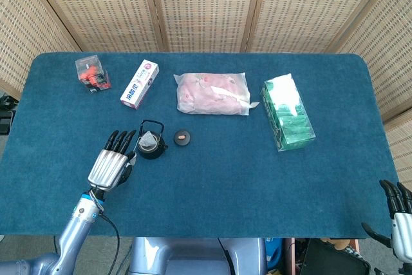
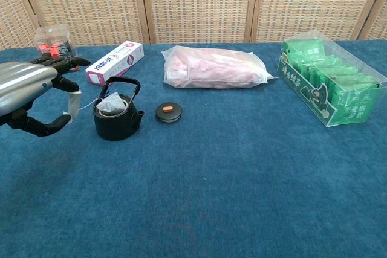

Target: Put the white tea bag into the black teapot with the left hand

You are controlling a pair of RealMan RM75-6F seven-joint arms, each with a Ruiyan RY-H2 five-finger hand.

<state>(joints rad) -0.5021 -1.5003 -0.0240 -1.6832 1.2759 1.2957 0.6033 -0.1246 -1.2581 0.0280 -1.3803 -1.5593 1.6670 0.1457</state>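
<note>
The black teapot [image 1: 151, 143] [image 2: 117, 116] stands uncovered on the blue table, with the white tea bag [image 1: 149, 139] [image 2: 110, 104] resting in its opening. Its string runs left to a small white tag [image 2: 74, 104] that hangs from the fingers of my left hand [image 1: 111, 167] [image 2: 31, 92]. That hand hovers just left of the pot, fingers stretched out and thumb held apart below them. The pot's lid [image 1: 183, 137] [image 2: 169, 112] lies on the cloth to the right of the pot. My right hand [image 1: 397, 212] shows at the lower right corner, off the table, fingers apart and empty.
Behind the pot lie a white and pink box [image 1: 140, 84] [image 2: 114, 61] and a clear case with red contents [image 1: 91, 73] [image 2: 52, 39]. A pink packet [image 1: 212, 93] [image 2: 214, 67] sits at mid table and a green box [image 1: 287, 111] [image 2: 329, 86] on the right.
</note>
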